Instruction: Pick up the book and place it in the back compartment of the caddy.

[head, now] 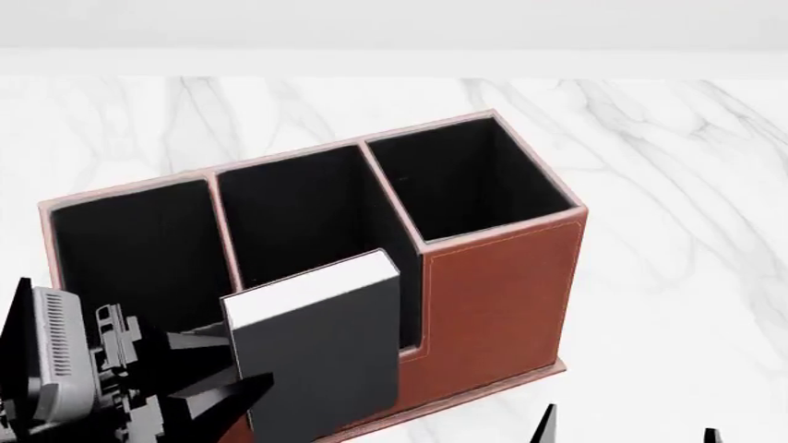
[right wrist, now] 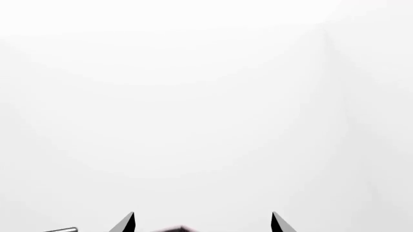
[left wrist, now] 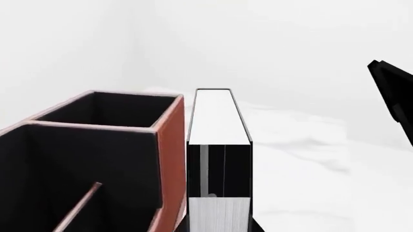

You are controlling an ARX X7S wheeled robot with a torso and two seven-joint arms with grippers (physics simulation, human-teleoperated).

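Left claw: the left gripper (head: 228,383) is clamped on the book (head: 323,346), its black fingers (head: 203,343) pressed to the lower part of the dark cover.
Book: held upright and slightly tilted, white page edges up, over the caddy's (head: 499,295) low front pocket, the back compartment (head: 407,337); whether its foot touches the lining cannot be told.
Right claw: the right gripper (right wrist: 202,223) shows only two dark tips (right wrist: 125,223) set apart, nothing between them, facing blank white.
Edges: in the left wrist view the book (left wrist: 218,145) stands just beside the caddy's brown wall (left wrist: 171,159), nearly parallel to it.
Open room: bare tabletop lies right of the caddy.
Surface: white marble table (head: 689,166) with grey veins.
Room: plain white backdrop.
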